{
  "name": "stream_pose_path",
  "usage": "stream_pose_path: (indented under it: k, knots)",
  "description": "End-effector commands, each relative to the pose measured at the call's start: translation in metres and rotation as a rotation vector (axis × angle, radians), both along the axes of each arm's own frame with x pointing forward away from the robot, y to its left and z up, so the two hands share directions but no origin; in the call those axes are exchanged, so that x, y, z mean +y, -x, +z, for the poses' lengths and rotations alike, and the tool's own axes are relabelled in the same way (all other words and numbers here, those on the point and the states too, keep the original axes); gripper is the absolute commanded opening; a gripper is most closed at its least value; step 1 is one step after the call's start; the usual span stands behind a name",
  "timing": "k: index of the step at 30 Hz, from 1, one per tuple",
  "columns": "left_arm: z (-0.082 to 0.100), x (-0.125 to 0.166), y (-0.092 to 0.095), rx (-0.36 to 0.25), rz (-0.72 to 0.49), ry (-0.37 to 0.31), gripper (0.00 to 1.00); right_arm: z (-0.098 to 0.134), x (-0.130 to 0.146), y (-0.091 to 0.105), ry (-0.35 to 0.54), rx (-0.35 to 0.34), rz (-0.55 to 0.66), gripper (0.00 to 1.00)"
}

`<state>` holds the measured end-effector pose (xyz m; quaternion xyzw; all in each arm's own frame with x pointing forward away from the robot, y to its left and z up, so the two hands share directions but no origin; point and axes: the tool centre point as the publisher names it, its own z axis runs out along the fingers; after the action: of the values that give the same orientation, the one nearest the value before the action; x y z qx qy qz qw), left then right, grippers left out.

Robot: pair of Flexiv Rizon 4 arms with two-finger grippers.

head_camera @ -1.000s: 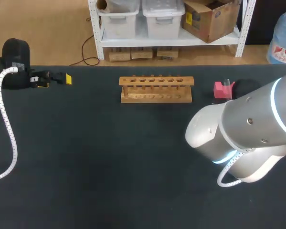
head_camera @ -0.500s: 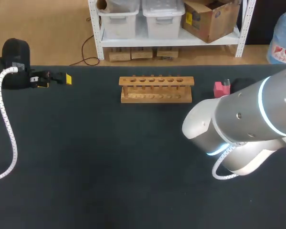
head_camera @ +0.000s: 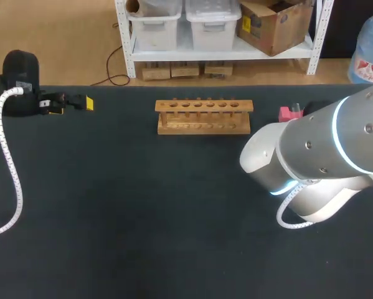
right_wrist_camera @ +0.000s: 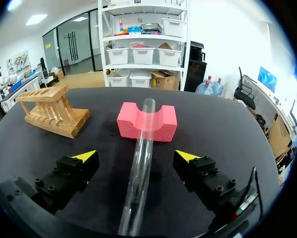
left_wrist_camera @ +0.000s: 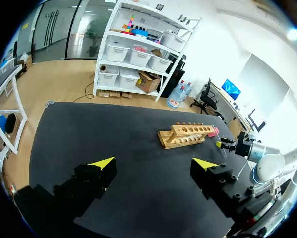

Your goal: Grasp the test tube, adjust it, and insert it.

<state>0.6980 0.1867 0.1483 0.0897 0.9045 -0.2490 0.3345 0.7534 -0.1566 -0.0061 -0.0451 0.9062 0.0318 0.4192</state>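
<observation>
The right fingers (right_wrist_camera: 86,156) stand wide apart, straddling the test tube (right_wrist_camera: 141,163) without touching it, seemingly lined up for a grasp. The tube's far end rests in the groove of the pink foam block (right_wrist_camera: 160,124), likely propped for easier pickup. The wooden rack (right_wrist_camera: 51,114) stands off to the block's side. The left fingers (left_wrist_camera: 102,163), spread and empty, wait well away from the block. Over the last half second the right arm (head_camera: 323,156) has shifted slightly, hiding more of the block.

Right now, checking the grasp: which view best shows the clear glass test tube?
Right wrist view: test tube lies in the open right claw, on pink foam block. Head view: right arm mostly hides it. Left wrist: too far.
</observation>
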Motion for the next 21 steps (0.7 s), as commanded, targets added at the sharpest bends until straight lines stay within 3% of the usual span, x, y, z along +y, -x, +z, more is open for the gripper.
stream_pose_path:
  k: [1,9,12,13,14,18,21]
  knots:
    - [0.0,0.0,0.0,0.001,0.001,-0.001,1.0,0.0,-0.002,-0.004,0.006,0.014,-0.008,1.0]
    - [0.0,0.0,0.0,0.001,0.001,-0.001,1.0,-0.004,-0.005,-0.007,0.024,0.019,-0.012,1.0]
    - [0.0,0.0,0.0,0.001,0.001,-0.001,1.0,-0.006,-0.005,-0.007,0.03,0.021,-0.01,0.83]
    - [0.0,0.0,0.0,0.001,0.001,-0.001,1.0,-0.007,-0.006,-0.008,0.035,0.022,-0.009,0.68]
    - [0.0,0.0,0.0,0.001,0.001,-0.001,1.0,-0.008,-0.006,-0.008,0.037,0.022,-0.008,0.61]
    - [0.0,0.0,0.0,0.001,0.001,-0.001,1.0,-0.009,-0.006,-0.009,0.042,0.026,-0.008,0.5]
    - [0.0,0.0,0.0,0.001,0.001,-0.001,1.0,-0.01,-0.007,-0.009,0.044,0.028,-0.008,0.48]
